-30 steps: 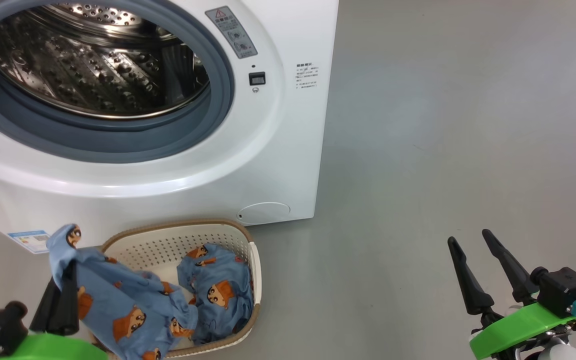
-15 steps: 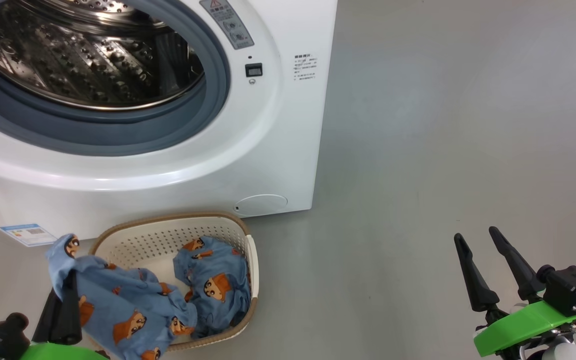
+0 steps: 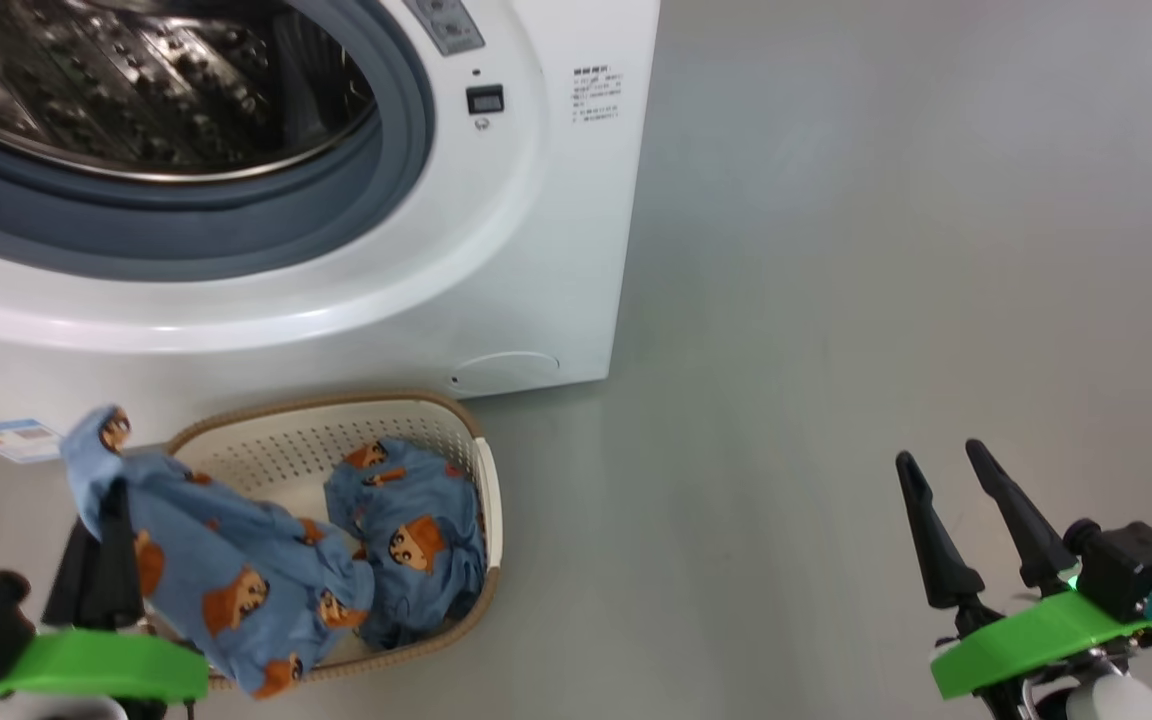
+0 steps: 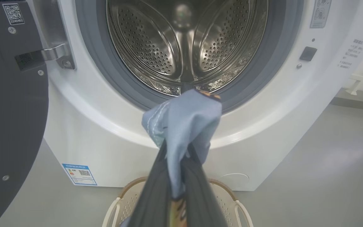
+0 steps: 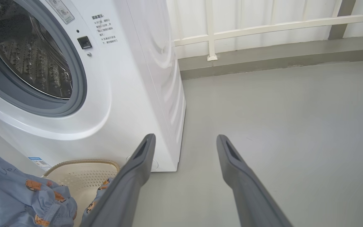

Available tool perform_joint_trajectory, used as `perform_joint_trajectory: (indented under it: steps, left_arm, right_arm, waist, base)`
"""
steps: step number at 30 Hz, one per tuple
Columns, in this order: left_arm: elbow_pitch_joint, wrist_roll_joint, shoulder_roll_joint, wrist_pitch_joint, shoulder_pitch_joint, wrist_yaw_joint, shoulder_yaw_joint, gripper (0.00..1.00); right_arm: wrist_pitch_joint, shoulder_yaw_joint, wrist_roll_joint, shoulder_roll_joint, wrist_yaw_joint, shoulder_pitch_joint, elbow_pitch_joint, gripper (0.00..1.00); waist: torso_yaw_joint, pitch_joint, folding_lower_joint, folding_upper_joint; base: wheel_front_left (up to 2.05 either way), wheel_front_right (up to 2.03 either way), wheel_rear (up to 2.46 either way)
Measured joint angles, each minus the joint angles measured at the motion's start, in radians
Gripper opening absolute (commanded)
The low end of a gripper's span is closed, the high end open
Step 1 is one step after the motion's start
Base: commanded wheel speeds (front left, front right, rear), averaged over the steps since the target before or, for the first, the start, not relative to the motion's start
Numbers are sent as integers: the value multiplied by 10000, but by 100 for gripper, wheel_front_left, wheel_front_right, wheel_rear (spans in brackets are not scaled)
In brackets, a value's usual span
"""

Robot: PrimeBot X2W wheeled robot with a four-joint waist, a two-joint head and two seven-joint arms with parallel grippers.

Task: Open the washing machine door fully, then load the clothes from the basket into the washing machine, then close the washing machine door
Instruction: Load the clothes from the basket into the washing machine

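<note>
L gripper (image 3: 108, 520) is clenching light-blue cartoon-print fabric garment (image 3: 226, 560); R gripper (image 3: 940, 456) is gaping; L wrist cam is showing glossy black door (image 4: 11, 110), 9 o'clock.

Drum mouth (image 4: 184, 41) unblocked; door (image 4: 8, 110) aside.

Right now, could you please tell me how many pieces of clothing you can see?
2. The first garment hangs from the left claw, trailing over the basket rim; the second garment lies bunched at the basket's right end. More may be hidden underneath.
</note>
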Motion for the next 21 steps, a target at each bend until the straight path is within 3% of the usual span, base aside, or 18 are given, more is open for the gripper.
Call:
perform_joint_trajectory:
  steps: [21]
  left_arm:
    - [602,178,1164,-10,-3814,0,-171,0]
  right_arm:
    - [0,-2,-13,506,0,-1039,-29,100]
  waist:
    - [-528,1562,-1,0]
  base:
    - [0,0,0]
